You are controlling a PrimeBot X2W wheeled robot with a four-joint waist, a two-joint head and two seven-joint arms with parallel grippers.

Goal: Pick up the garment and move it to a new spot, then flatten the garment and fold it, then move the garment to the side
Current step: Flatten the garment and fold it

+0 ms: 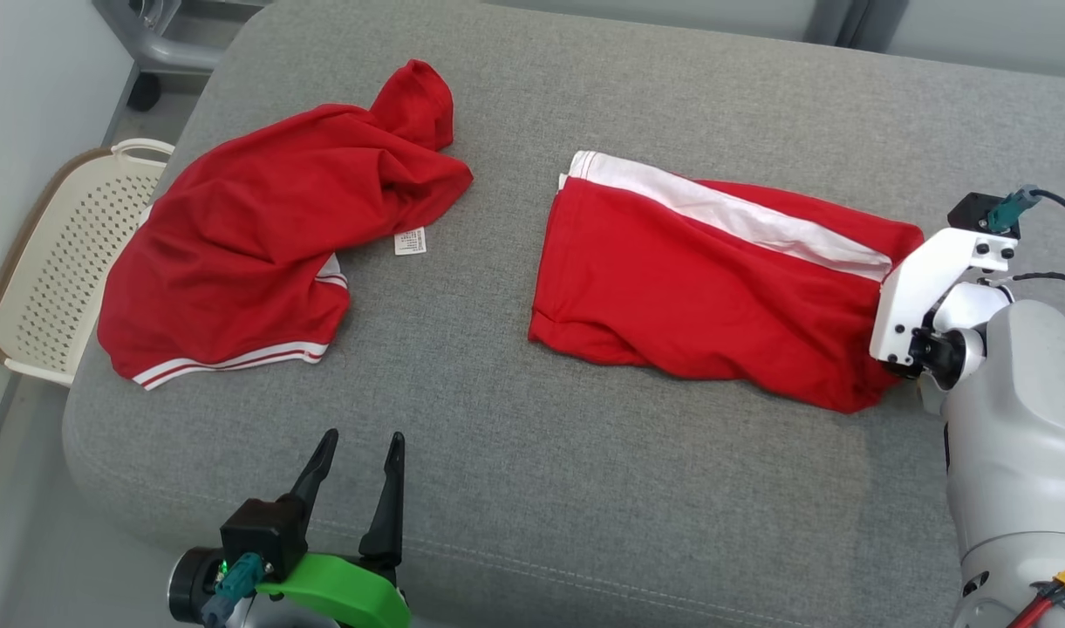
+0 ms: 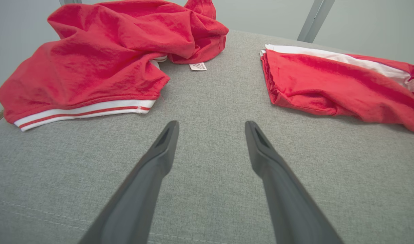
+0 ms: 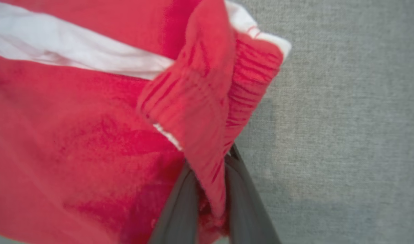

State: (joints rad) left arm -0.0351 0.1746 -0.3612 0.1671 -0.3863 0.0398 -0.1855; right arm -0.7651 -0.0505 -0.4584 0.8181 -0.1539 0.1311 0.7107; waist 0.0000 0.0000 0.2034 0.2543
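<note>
The right gripper point(image 3: 212, 169) is clamped on the elastic waistband point(image 3: 207, 108) of the red shorts point(image 1: 706, 288), which lie folded on the right part of the grey cushion point(image 1: 584, 453). The left gripper point(image 1: 363, 436) hangs at the near left with its fingers apart, holding nothing. I judge this to be the last step, moving the shorts aside. The next move calls for a low, gentle carry that keeps the fold, away from the crumpled red shirt point(image 1: 262, 235) on the left.

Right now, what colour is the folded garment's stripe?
White stripe on red folded garment; head view is clearest.
</note>
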